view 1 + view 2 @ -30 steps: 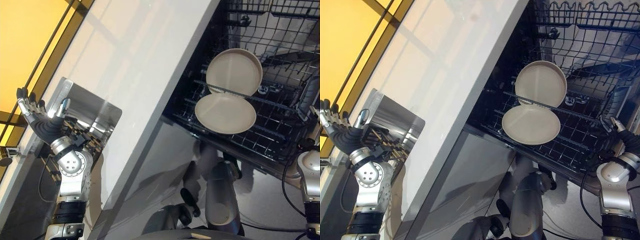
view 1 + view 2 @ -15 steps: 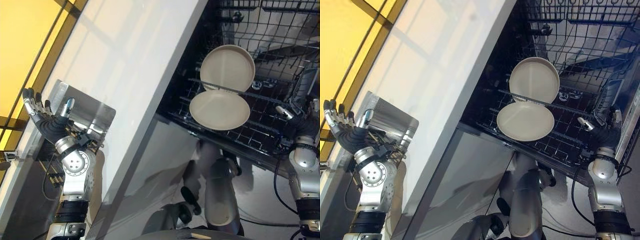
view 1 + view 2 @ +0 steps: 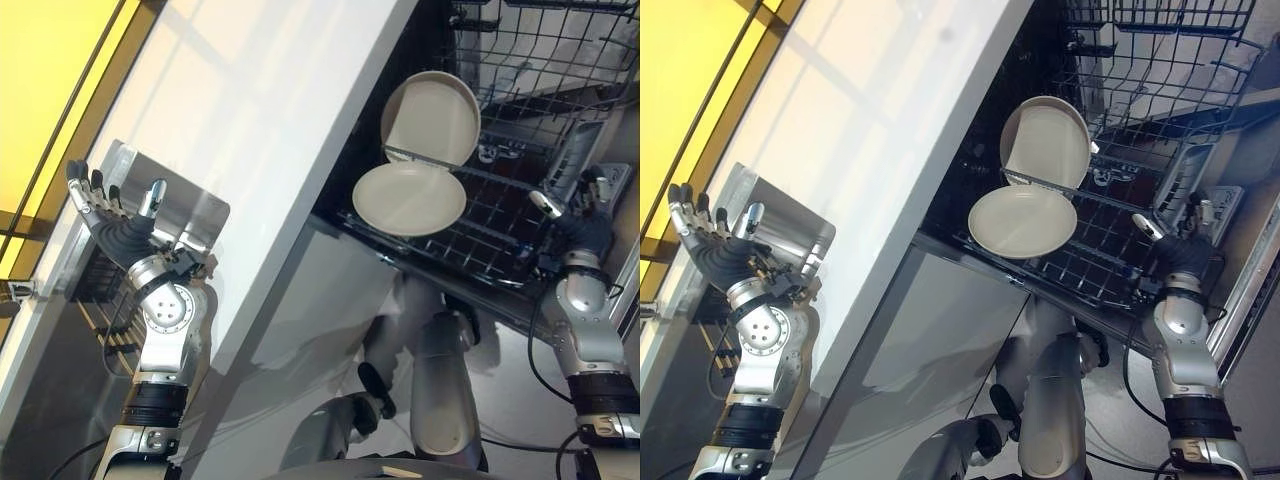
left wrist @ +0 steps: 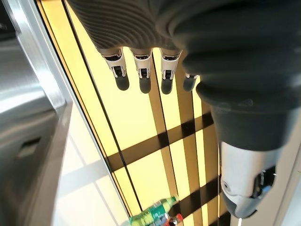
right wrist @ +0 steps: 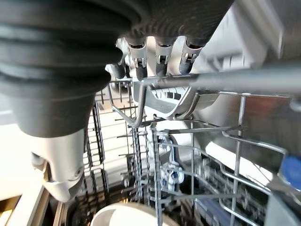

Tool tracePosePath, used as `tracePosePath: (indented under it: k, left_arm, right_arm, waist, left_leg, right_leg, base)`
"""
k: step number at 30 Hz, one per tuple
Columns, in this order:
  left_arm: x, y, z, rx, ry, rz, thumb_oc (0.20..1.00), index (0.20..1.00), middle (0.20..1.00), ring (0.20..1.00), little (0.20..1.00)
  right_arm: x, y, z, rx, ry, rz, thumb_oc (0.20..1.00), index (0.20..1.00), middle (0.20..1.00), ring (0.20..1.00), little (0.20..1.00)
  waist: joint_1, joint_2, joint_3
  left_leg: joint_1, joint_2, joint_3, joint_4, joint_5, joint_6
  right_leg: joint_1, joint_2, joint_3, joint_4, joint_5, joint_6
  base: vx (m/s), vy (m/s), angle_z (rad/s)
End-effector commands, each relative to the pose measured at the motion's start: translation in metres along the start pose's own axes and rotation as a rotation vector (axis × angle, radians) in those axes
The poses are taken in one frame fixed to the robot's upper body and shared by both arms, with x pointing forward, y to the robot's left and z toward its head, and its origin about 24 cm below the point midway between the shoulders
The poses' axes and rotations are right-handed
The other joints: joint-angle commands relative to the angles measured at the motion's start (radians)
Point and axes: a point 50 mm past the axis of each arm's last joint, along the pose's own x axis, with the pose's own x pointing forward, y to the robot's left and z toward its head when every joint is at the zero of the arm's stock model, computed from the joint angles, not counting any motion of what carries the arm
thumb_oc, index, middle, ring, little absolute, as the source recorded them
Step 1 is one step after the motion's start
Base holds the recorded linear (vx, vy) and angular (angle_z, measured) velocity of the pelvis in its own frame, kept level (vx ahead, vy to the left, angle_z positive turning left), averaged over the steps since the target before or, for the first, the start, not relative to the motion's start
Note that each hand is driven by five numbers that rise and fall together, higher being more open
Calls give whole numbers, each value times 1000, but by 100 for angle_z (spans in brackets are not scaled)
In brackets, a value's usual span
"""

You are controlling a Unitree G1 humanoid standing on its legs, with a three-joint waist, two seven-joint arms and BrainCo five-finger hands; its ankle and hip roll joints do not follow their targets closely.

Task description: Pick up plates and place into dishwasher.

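Right hand [image 3: 582,215] sits at about 3 o'clock in the left eye view, beside the outer edge of the lower rack [image 3: 500,235] of the open dishwasher. In its wrist view the fingers [image 5: 160,59] run out straight, their dark tips just at a grey rack wire, thumb apart; released, gripping nothing.

Two pale plates [image 3: 408,198] rest in the lower rack, at roughly 1 o'clock from frame centre. One leans up against the tines, the other lies nearly flat below it, rims touching or close to it. The far part of the same rack [image 3: 1160,40] shows at 1–2 o'clock above them.

Left hand [image 3: 115,225] is raised at 9 o'clock, fingers spread and straight, empty, next to a brushed steel box [image 3: 185,215] with a slatted frame beneath it. White counter edge [image 3: 260,160] runs diagonally between the two hands.

Judgement: both plates look loaded, so the step in hand is pushing the rack into the dishwasher with the right hand. To do it well, push the rack straight in so that nothing catches and jolts the leaning plate.

Writing: none legible. A green bottle [image 4: 153,217] with a green-and-white label lies far off in the left wrist view; print too small to read.
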Motion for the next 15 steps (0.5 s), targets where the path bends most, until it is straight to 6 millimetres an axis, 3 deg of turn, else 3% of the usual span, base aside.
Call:
tracePosePath:
  k: [1, 9, 15]
  left_arm:
    - [4, 3, 11, -7, -58, 9, 1000, 1000, 1000, 1000, 1000]
    - [0, 4, 5, -20, -7, -27, 1000, 1000, 1000, 1000, 1000]
    - [-4, 1, -1, -11, 34, -49, 1000, 1000, 1000, 1000, 1000]
  right_arm:
    - [13, 62, 49, 71, -178, 251, 1000, 1000, 1000, 1000, 1000]
    - [20, 89, 56, 48, -152, 299, 1000, 1000, 1000, 1000, 1000]
    - [25, 96, 57, 15, -130, 301, 1000, 1000, 1000, 1000, 1000]
  waist:
    - [58, 20, 16]
    - [106, 31, -7]
    - [142, 25, -25]
  left_leg:
    - [-101, 35, -87, 152, -23, 2]
    - [-107, 5, -92, 200, -54, 8]
    - [-111, -11, -95, 247, -82, 13]
  right_leg:
    - [121, -98, 42, -67, -44, 27]
    - [159, -156, 34, -91, -9, 33]
    - [191, -203, 15, -93, 11, 29]
  base:
    - [95, 93, 13]
    - [121, 110, 13]
    - [132, 107, 19]
